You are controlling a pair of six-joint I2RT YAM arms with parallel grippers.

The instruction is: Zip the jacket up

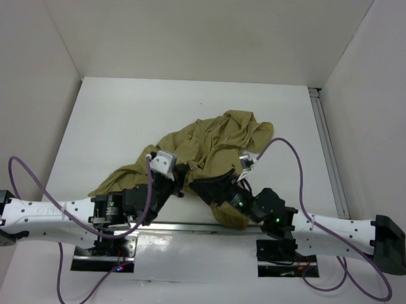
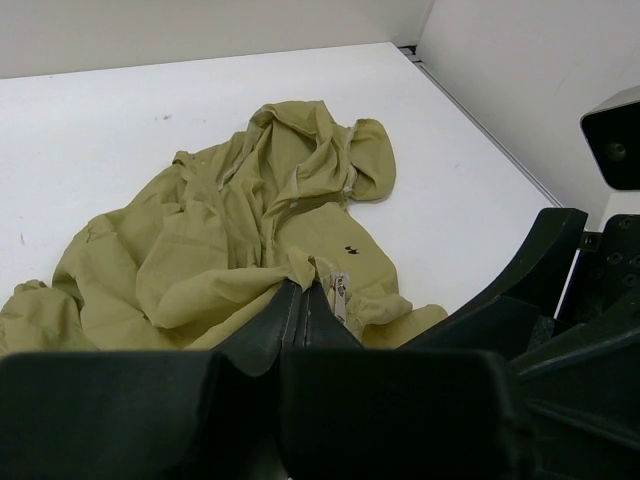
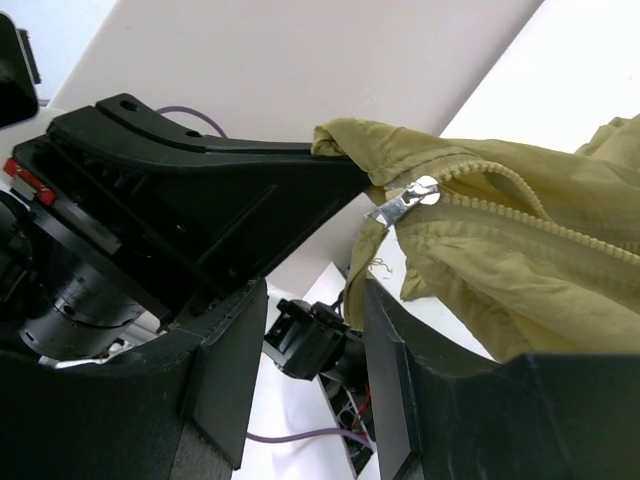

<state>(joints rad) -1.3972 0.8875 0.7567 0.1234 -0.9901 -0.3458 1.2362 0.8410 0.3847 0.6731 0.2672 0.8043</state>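
I found the jacket (image 1: pixel 220 143) lying crumpled near the middle of the white table (image 1: pixel 123 107), with its near folds reaching the two wrists. The left gripper (image 2: pixel 303 302) had its fingers pressed together on a fold of the jacket's front edge, at the end of the zipper track. The metal zipper pull (image 3: pixel 403 205) hung loose just beside that pinch. The right gripper (image 3: pixel 312 340) stood with its fingers apart, close beside the pinched edge. I could not tell whether fabric rested against its outer finger, nor whether the teeth beyond the pull were joined.
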